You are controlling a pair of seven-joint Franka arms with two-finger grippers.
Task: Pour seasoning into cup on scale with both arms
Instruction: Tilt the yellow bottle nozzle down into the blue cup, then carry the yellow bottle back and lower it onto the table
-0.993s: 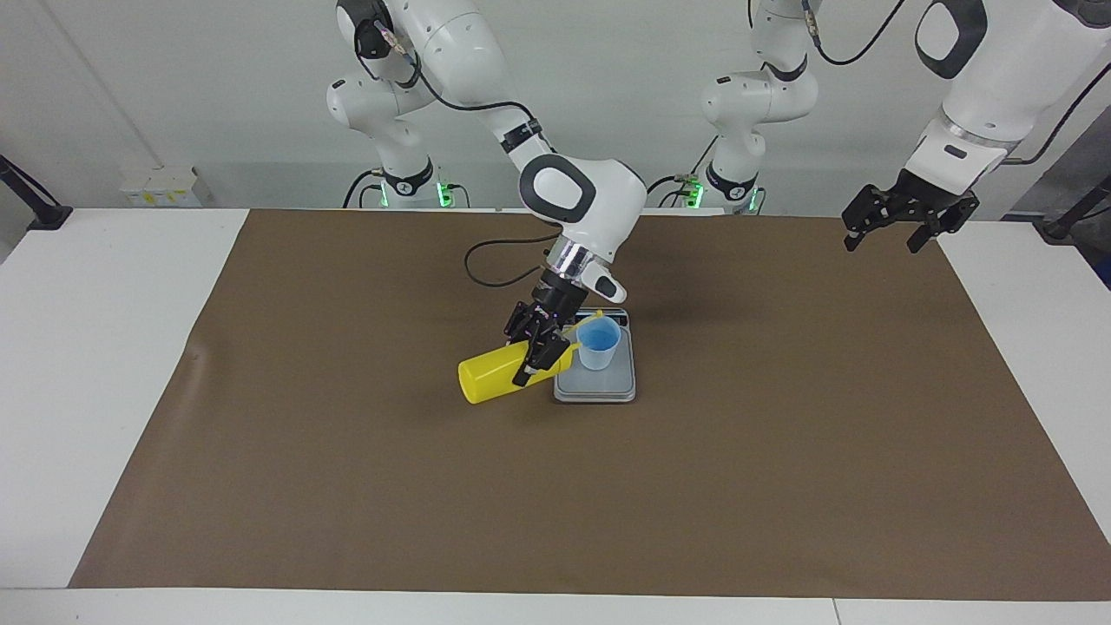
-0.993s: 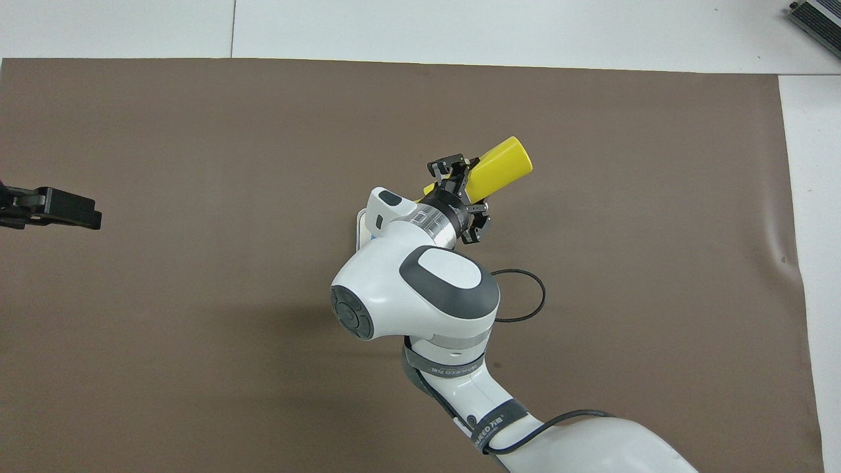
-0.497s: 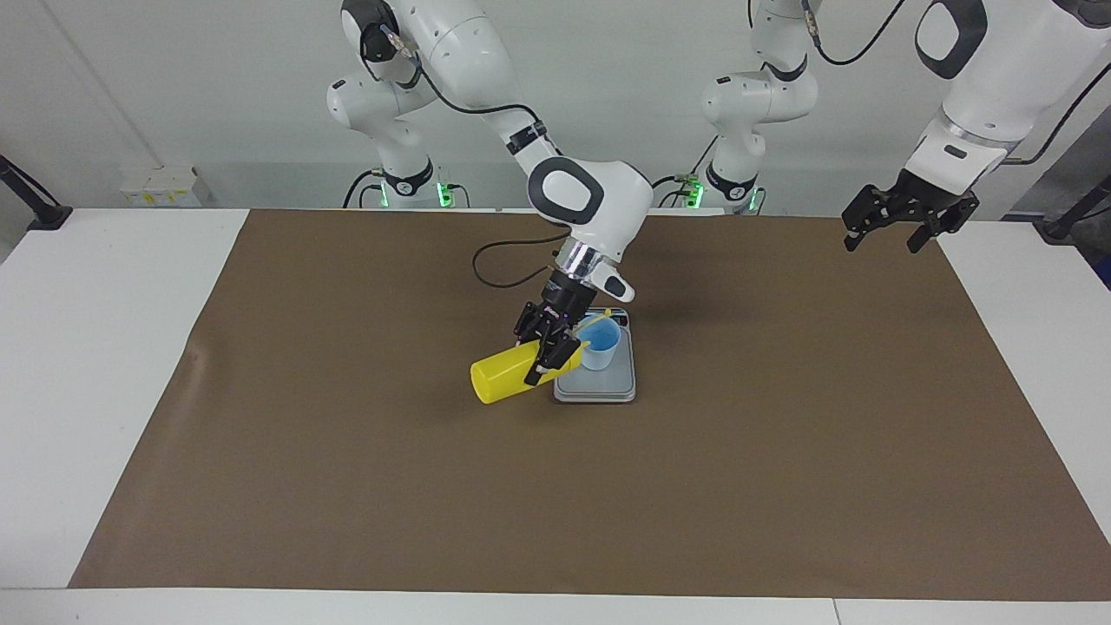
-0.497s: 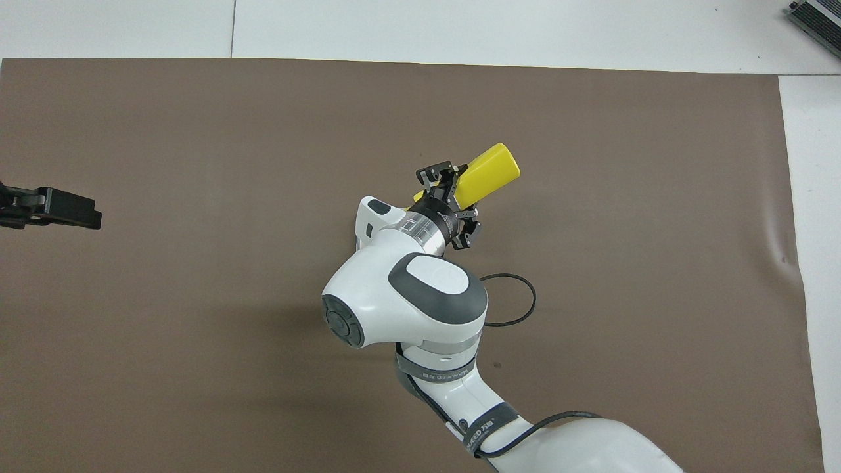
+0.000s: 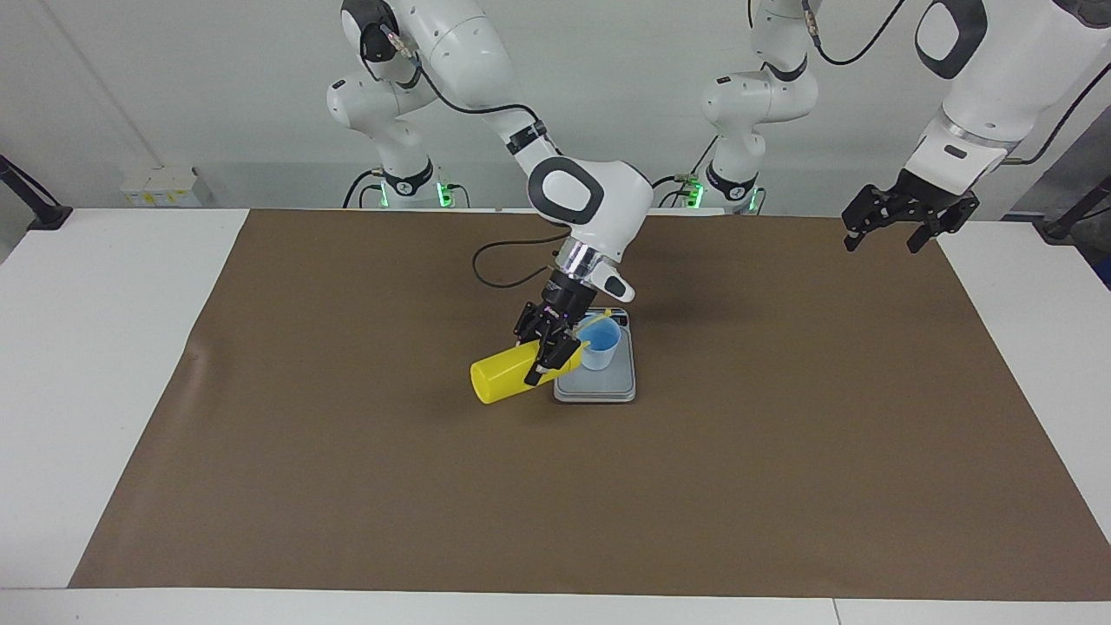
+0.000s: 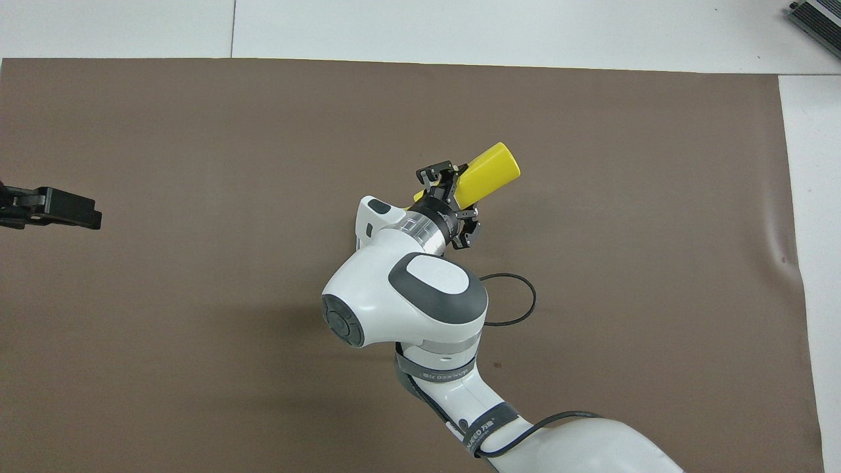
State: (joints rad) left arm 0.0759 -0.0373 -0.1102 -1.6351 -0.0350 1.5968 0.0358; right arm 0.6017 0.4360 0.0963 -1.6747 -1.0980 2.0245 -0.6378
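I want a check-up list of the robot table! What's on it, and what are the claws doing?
Surface: white table covered by a brown mat.
Job's things: yellow bottle tipped on its side, nozzle at the rim of the blue cup; the cup stands on the grey scale.
Clutter: nothing seen.
Grippers: right gripper shut on the bottle beside the scale; left gripper open, waiting over the mat's edge at the left arm's end.
Cables: black cable hanging in a loop from the right arm above the mat.
Surroundings: white wall; grey box at the table's corner.
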